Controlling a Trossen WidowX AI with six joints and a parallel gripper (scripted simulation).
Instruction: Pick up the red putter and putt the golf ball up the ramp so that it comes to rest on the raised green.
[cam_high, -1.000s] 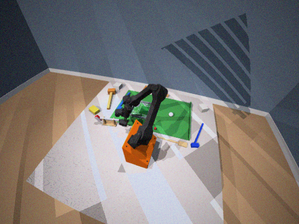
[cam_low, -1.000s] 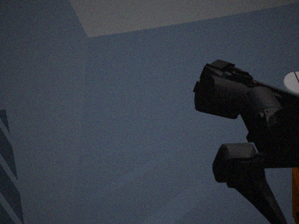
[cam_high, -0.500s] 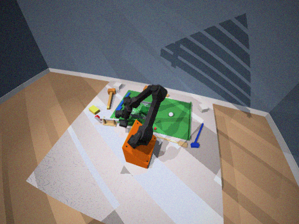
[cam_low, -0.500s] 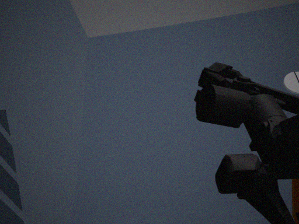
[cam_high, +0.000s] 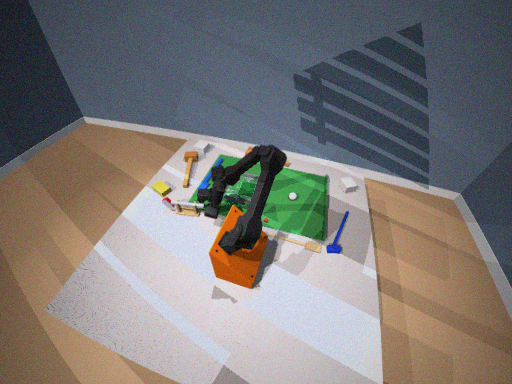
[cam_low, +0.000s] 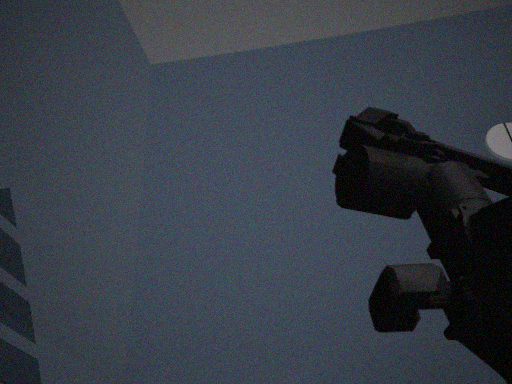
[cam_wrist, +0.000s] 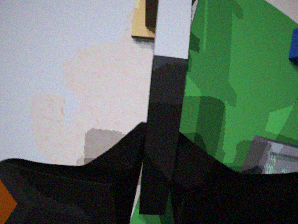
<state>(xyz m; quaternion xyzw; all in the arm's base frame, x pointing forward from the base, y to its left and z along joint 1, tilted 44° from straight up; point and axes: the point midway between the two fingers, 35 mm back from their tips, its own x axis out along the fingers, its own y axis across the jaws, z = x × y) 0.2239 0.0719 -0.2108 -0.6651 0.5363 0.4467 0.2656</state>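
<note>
Fingers pinch the dark grip of the putter (cam_wrist: 162, 129), which lies along the left edge of the green (cam_high: 300, 210). You have bare mat (cam_high: 165, 250) to its left. Your ball (cam_high: 292, 196) sits on the green, well apart.

pincer (cam_wrist: 156, 183): clamped on putter shaft (cam_wrist: 162, 129) | left: bare mat (cam_wrist: 73, 43) | right: green (cam_wrist: 246, 76) edge

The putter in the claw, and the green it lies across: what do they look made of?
The putter has a dark matte grip, perhaps rubber, and a pale grey shaft that could be metal or plastic; it shows no shine. The gripper is shut on the grip. The green is flat and felt-like, with no gloss.
</note>
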